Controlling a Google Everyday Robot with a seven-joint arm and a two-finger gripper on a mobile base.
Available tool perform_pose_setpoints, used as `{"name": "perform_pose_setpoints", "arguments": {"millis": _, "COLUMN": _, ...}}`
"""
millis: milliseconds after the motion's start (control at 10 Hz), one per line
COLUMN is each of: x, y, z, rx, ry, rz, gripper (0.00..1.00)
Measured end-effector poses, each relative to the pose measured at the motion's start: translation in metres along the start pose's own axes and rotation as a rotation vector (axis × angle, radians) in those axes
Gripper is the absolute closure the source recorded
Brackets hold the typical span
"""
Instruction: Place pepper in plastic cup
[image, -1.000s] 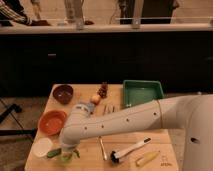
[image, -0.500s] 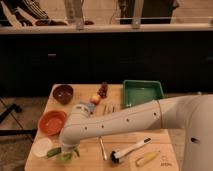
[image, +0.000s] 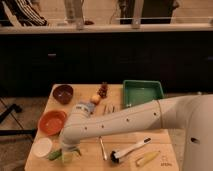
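**Gripper low at the near-left corner, over the plastic cup**

My arm (image: 125, 120) reached across the wooden table (image: 127, 150) from the right, and my gripper (image: 70, 151) hung at the table's near-left corner, mostly hidden behind my own wrist housing. I could not tell how the gripper was set, nor whether it gripped anything.

Directly beneath the gripper sat the plastic cup (image: 68, 158), translucent light green, with only its lower part visible under my wrist. The pepper (image: 55, 154) showed as a green sliver poking out to the left of the gripper, at the cup's left side; I could not tell whether it lay inside the cup or just beside it, or whether it touched the gripper.

Further left of the gripper stood a white round container (image: 42, 147). Beyond it, up and to the left of the gripper, was an orange bowl (image: 52, 122), and farther back a dark brown bowl (image: 63, 93). To the right of the gripper lay a fork (image: 102, 148), then a white utensil with a black end (image: 129, 150), and a pale yellow corn-like piece (image: 147, 159) nearest the right edge. Far behind my arm sat a green tray (image: 142, 93), well apart from the gripper
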Motion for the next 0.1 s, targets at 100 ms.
{"name": "perform_pose_setpoints", "arguments": {"millis": 100, "x": 0.0000, "y": 0.0000, "z": 0.0000, "rx": 0.000, "ry": 0.000, "rz": 0.000, "gripper": 0.20}}
